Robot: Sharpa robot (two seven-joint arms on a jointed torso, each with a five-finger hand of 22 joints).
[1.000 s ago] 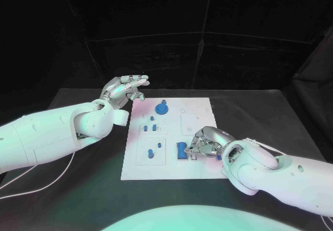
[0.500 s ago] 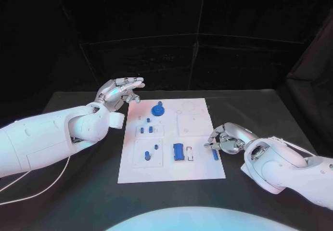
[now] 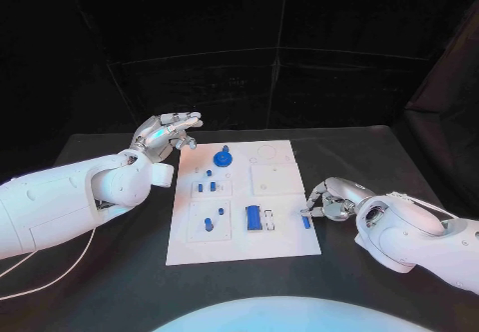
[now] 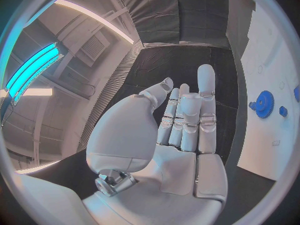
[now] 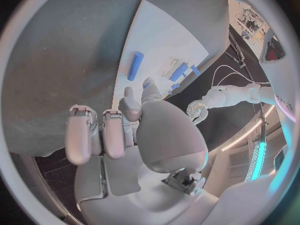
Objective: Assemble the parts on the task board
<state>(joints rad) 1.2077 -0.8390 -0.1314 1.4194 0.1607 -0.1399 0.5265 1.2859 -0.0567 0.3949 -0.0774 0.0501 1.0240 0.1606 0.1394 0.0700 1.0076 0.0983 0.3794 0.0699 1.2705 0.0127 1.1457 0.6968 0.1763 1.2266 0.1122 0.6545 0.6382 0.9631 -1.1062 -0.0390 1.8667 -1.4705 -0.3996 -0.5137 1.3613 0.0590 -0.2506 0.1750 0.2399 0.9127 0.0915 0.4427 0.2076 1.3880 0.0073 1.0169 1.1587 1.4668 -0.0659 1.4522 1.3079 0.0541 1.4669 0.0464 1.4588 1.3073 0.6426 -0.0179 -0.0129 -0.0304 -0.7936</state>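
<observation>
Right robot hand (image 3: 334,199): fingers curled, empty, just beside small blue plastic peg (image 3: 306,222) lying at 4 o'clock edge of white rectangular task board (image 3: 282,238). Left robot hand (image 3: 165,130): spread, empty, 10 o'clock. Advice: pinch peg mid-length, lift level.

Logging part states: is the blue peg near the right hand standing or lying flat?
Lying flat. The peg rests lengthwise on the board edge, beside the right hand, untouched.
</observation>
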